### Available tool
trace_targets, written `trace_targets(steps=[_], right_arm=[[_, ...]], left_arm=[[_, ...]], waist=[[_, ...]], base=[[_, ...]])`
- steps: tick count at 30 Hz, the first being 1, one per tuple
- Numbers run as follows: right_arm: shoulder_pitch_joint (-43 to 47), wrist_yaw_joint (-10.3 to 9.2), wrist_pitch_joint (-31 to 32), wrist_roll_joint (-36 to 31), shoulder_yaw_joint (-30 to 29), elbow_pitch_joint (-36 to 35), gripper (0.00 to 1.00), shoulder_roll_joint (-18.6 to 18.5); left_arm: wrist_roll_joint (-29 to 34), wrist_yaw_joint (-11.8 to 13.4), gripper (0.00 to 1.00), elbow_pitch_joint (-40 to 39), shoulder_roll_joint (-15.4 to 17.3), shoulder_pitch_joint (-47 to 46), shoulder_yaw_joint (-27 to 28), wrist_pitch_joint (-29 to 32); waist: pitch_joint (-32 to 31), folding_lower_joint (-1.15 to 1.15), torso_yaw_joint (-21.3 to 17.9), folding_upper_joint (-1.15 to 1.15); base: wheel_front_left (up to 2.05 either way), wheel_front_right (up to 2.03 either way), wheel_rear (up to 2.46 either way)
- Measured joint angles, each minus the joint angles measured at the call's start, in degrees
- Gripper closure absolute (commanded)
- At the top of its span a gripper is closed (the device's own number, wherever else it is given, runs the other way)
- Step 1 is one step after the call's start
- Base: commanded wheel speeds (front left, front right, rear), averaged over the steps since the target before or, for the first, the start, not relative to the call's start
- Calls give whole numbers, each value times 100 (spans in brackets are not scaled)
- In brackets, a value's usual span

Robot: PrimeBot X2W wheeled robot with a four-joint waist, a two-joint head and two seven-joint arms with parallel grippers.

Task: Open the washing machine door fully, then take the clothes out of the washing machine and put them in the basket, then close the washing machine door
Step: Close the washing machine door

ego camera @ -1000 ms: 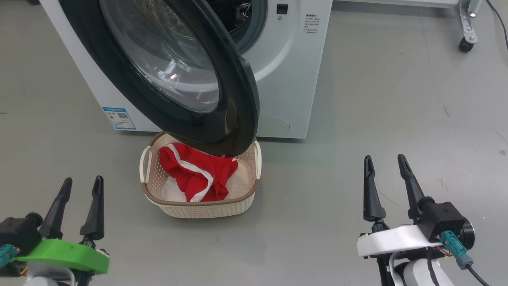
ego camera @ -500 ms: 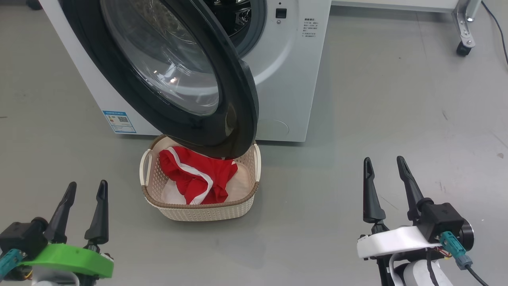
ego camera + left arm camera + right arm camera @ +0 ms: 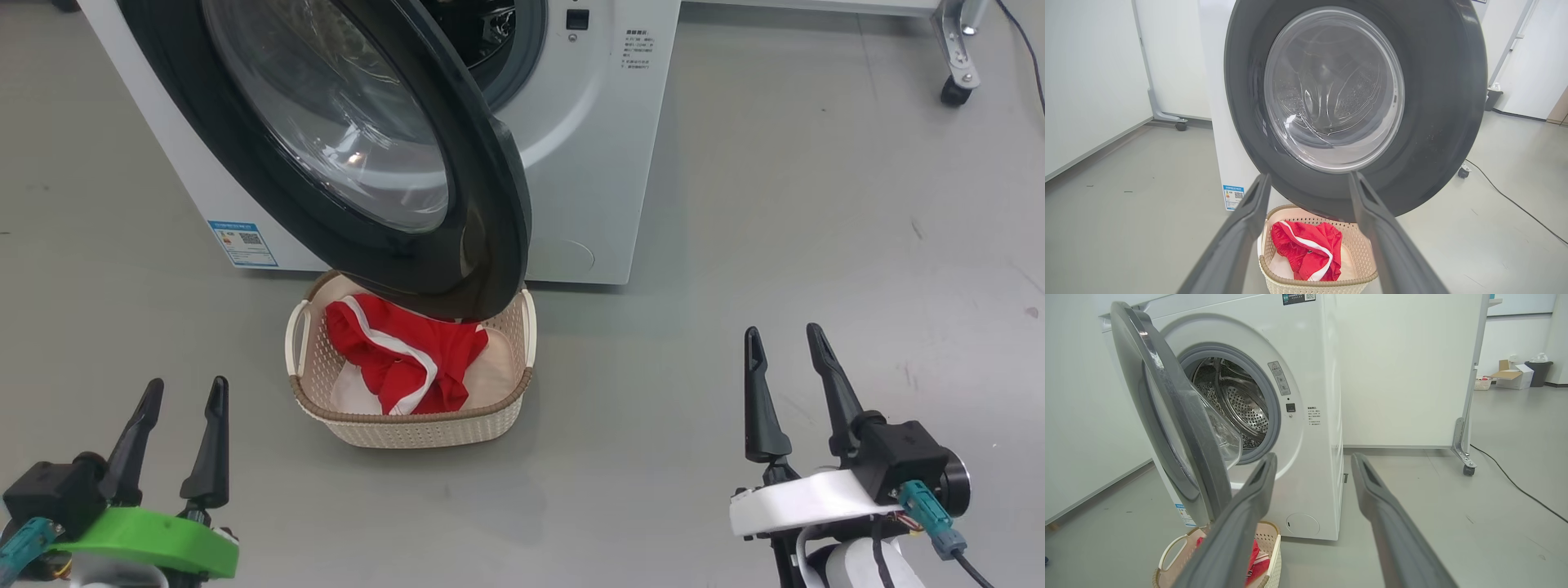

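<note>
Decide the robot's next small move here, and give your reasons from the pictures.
Probably move the right gripper toward the door to push it shut: the clothes lie in the basket, the visible part of the drum looks empty, and the door stands open.

We log L gripper (image 3: 186, 385) low at left, fingers parted, tips up, leaning slightly right; green wrist mount (image 3: 147, 543) beneath. R gripper (image 3: 781, 331) low at right, fingers parted, leaning slightly left, on white wrist mount (image 3: 804, 500). Both free in air, unloaded.
</note>
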Motion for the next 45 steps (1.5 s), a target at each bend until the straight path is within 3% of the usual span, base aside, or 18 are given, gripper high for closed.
trace_targets(steps=[1, 10, 25, 45], right_arm=[[-4, 38, 0, -29, 26, -11, 100, -2], [-452, 259, 13, -431, 477, -10, 100, -107], [-2043, 808, 738, -1048, 1307, 566, 100, -165], [-3383, 887, 937, -1033, 1326, 1590, 100, -133]], left_arm=[[0, 0, 0, -14, 0, 0, -1, 0], [0, -44, 0, -87, 1, -24, -4, 0], [-115, -49, 0, -163, -38, -502, -115, 0], [-472, -51, 0, -235, -32, -1062, -328, 0]], waist=[[27, 0, 5, 0], [363, 0, 118, 0], [1099, 0, 625, 0], [1943, 0, 1297, 0]], base=[[0, 0, 0], [0, 0, 0], [0, 0, 0], [0, 0, 0]])
